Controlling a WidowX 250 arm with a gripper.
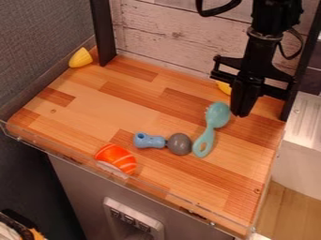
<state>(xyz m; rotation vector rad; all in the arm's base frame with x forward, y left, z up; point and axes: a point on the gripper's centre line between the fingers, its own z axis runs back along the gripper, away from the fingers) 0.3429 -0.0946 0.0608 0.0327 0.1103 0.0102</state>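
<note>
While the black two-finger gripper (242,112) was suspended above the wooden worktop (147,105), its jaws were closed, with nothing visibly held. A teal loop-handled utensil (217,115) was positioned just beside them; a gray ball (179,144) was located between its handle and a blue toy (148,140).

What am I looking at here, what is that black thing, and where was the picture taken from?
That black machine is a robot arm, coming in from the top edge. Its gripper, a two-fingered pincer, hangs over the wooden surface with its fingers together and nothing visibly held. There is one picture, from a fixed camera looking down at a slant.

Nearest the gripper lies a teal spoon-like thing. Beside its handle are a grey rounded piece and a blue piece. An orange striped piece lies near the front edge, a yellow piece at the back left corner.
</note>
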